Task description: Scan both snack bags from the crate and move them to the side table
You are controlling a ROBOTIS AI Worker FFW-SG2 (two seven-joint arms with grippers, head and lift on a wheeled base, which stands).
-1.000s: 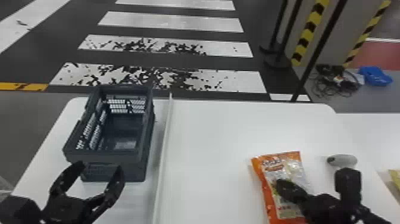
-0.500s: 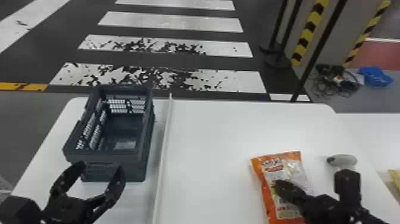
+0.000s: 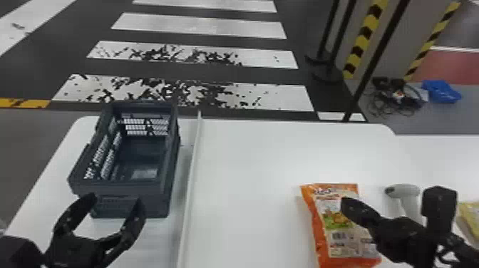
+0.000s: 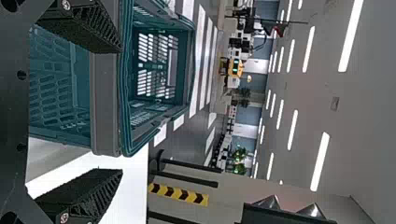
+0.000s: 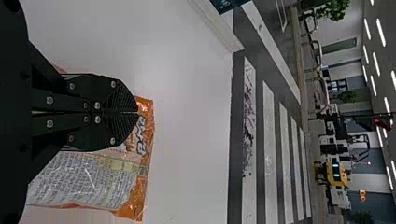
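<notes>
The left gripper (image 3: 116,221) stands open just in front of the near wall of the dark crate (image 3: 142,187); no bag shows inside the crate. In the left wrist view the left gripper (image 4: 116,109) has its fingers wide apart before the crate (image 4: 105,102). The right gripper (image 3: 344,205) is over the orange snack bag (image 3: 331,224), which lies flat on the table. In the right wrist view the right gripper (image 5: 137,112) is shut, fingertips together above the bag (image 5: 88,177), with nothing seen between them. A yellow bag (image 3: 471,214) lies at the far right.
A grey-white scanner (image 3: 410,196) stands right of the orange bag, partly behind the right arm. A raised white strip (image 3: 190,178) runs between crate and bag on the white table (image 3: 249,160). The side table (image 3: 445,160) adjoins on the right.
</notes>
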